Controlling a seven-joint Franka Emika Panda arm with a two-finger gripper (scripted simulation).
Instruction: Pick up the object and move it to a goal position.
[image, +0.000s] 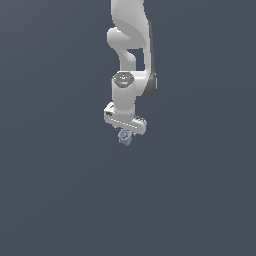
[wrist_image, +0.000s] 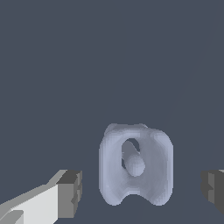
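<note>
Object (wrist_image: 136, 168), pale blue-lavender and lumpy, is sitting between my two dark finger pads (wrist_image: 70, 194) in the wrist view, with a gap showing on each side, so neither pad is touching it. It has a hollow centre with a rounded knob inside. My gripper (wrist_image: 142, 192) is standing wide open and holding nothing. One finger is showing its white body, while the other is cut off at the frame edge. In the exterior view, the object (image: 124, 136) is peeking out just below my gripper (image: 126, 131), partly hidden by it, and my fingertips are too small to make out there. I am seeing no writing or labels anywhere.
</note>
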